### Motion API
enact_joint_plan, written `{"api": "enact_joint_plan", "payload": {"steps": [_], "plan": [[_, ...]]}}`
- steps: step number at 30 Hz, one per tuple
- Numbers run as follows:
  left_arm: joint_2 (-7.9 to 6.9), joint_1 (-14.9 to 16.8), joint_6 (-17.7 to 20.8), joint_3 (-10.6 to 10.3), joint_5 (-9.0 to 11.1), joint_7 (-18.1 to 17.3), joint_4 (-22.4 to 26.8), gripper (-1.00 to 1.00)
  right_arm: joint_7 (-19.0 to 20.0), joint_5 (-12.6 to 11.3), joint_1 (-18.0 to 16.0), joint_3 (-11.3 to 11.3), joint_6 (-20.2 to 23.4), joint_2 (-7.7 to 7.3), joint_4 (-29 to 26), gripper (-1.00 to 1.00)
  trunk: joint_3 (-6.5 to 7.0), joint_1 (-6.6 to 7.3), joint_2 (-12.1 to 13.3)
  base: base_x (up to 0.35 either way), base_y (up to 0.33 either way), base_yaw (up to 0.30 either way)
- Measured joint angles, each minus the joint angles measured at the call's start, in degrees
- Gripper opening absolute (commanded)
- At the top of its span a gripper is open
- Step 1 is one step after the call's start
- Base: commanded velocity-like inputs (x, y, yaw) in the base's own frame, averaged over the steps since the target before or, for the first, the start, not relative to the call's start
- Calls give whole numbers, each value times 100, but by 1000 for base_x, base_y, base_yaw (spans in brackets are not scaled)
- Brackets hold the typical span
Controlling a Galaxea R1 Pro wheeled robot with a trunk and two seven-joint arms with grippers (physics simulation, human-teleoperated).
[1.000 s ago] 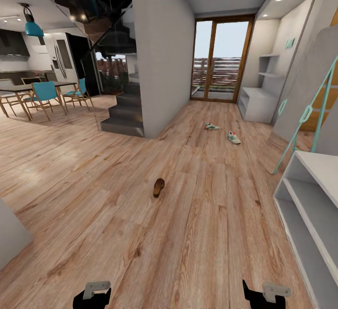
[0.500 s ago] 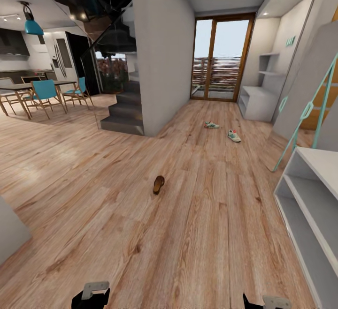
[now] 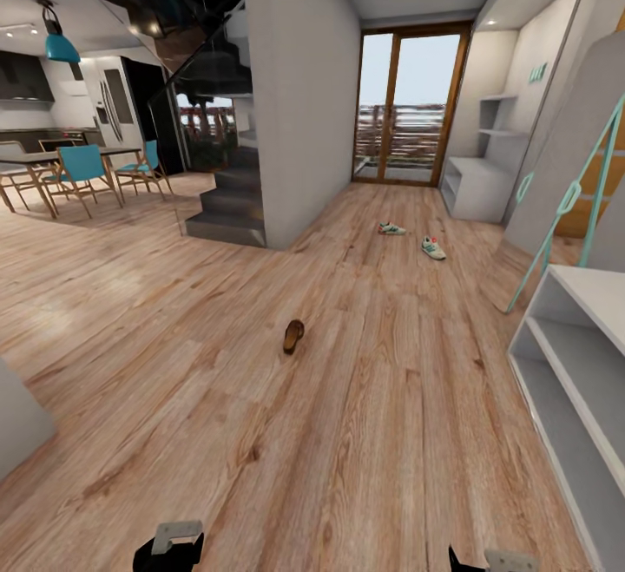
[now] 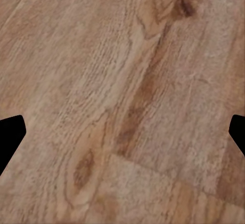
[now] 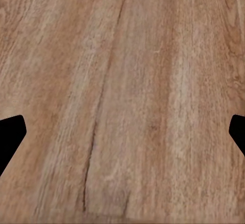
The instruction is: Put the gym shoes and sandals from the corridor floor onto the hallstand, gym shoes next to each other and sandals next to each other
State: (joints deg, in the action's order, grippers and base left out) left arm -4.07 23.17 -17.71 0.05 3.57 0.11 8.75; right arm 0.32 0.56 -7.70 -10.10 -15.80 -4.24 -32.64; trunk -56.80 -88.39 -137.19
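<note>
1. Left hand (image 4: 122,132): fingertips wide apart at the edges of the left wrist view, nothing btwn them, bare corridor floor (image 3: 365,433) beneath. Empty.
2. Right hand (image 5: 122,132): same, fingers spread wide, holds nothing, plank flooring below.
3. Sandal (image 3: 293,336): dark brown, one seen, lying on the floor fwd of the left hand, a good way ahead, roughly btwn the two hands' lines. Second sandal not located.
4. Gym shoes: two, cream w/ green and red marks, on the floor well beyond the sandal, fwd of the right hand. First gym shoe (image 3: 391,228) lies a bit further off, second gym shoe (image 3: 432,248) nearer and more to the right; near each other, not touching.
5. Hallstand (image 3: 483,180): pale unit w/ bench top and staggered wall shelves, far end of corridor beside the glass door (image 3: 406,108), well past the gym shoes, fwd-right of the right hand. No shoes seen on it.
6. White low shelving (image 3: 573,381): close on the right hand's outer side; not the target.
7. Progress: approx. nil. All three visible items on the floor, none gripped. Left to do: four pick-ups, four placings, pairing. Likely stage: approach to the nearest item.
</note>
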Motion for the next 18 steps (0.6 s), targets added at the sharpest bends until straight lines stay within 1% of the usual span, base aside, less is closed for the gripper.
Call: {"api": "enact_joint_plan", "payload": {"steps": [5, 15, 18], "plan": [[-4, 1, -3, 5, 1, 0, -2, 100, 0, 0, 1, -1, 2, 0, 5, 100, -90, -110, -201, 0, 0, -163], [-6, 2, -15, 7, 2, -1, -2, 100, 0, 0, 1, -1, 2, 9, 6, 100, -269, -330, -602, 0, 0, -257], [-6, 2, -19, 7, 5, 0, -2, 100, 0, 1, 1, -1, 3, 9, 6, 100, -336, -338, -607, 0, 0, -271]]}}
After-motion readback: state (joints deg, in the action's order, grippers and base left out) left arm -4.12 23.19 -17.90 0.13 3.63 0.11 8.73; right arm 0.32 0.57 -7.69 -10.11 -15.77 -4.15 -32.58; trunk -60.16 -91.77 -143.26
